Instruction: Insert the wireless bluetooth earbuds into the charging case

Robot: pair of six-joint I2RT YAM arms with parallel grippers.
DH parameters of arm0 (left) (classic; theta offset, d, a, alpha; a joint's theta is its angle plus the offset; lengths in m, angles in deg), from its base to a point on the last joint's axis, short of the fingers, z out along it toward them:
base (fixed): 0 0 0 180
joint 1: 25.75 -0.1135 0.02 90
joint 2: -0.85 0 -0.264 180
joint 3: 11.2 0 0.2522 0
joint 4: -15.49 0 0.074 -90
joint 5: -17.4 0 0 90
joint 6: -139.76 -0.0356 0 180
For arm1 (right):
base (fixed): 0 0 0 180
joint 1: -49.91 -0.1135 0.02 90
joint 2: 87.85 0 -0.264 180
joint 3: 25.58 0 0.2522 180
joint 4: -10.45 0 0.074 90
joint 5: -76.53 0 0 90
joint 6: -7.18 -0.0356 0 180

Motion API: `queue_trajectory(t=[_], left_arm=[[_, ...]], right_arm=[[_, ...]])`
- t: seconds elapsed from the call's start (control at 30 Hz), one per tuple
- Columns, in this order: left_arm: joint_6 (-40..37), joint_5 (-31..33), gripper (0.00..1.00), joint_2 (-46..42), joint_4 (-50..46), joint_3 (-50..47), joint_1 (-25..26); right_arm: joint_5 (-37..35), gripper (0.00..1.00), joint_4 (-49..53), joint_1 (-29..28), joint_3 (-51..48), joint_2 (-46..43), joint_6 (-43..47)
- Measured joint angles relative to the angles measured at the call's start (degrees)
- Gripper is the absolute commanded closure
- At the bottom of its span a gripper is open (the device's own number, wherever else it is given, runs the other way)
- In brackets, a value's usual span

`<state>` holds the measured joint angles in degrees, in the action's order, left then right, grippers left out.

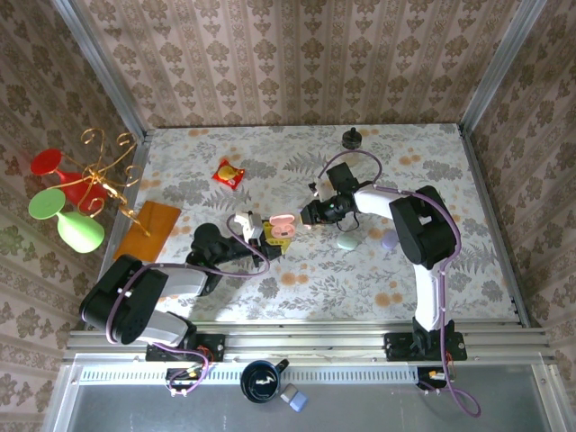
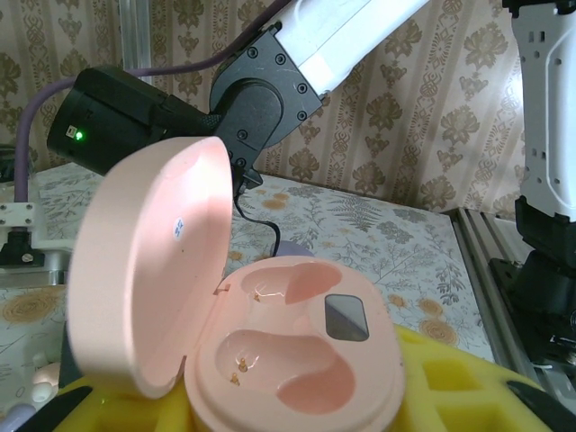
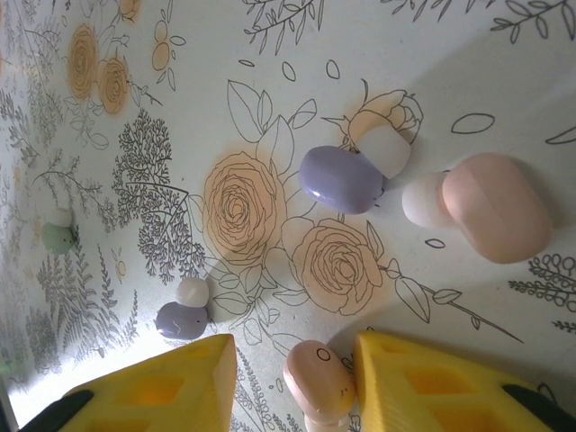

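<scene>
Two wells: both stand empty in the pink case (image 2: 297, 360), whose lid (image 2: 148, 270) is tipped up and open.
Left gripper (image 2: 288, 407): clenched on the case, with yellow pads (image 2: 468, 387) at either flank (treat it as your fixture and leave it be).
Right gripper (image 3: 295, 364): jaws apart, straddling a pink bud (image 3: 319, 382) on the table (image 3: 270, 90). One pad is touching or just beside it and the other shows a clear gap, so I judge you have no grip yet.
Bud axis: its long axis runs along the gap between the pads, pale tip toward the wrist, so closing would squeeze it across its narrow width.
Nearer arm: the right, by far, since the bud sits between its fingers.
Case from right gripper: in the top view it is just beside the gripper, on its left.
Other buds: a lilac bud (image 3: 342, 178) and a second pink bud (image 3: 495, 207) lie farther out, well apart from the pads.
Next, as I read it: close the pinch, lift, and carry the bud a short way left to a well.
</scene>
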<state>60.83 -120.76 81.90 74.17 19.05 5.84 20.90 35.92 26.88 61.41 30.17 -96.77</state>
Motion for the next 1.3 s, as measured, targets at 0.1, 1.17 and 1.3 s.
queue_trajectory(t=[0.1,1.17,1.3], left_arm=[[0.0,0.0,0.69,0.0,0.0,0.0,0.0],[-0.5,0.1,0.68,0.8,0.0,0.0,0.3],[-1.0,0.7,0.68,1.2,0.0,0.0,0.2]], right_arm=[[0.0,0.70,-0.3,0.0,-0.5,0.0,0.1],[-3.9,0.79,-0.3,-2.4,-2.5,-2.1,-0.4],[-8.8,0.81,-0.3,-3.5,-5.2,-5.1,-1.6]])
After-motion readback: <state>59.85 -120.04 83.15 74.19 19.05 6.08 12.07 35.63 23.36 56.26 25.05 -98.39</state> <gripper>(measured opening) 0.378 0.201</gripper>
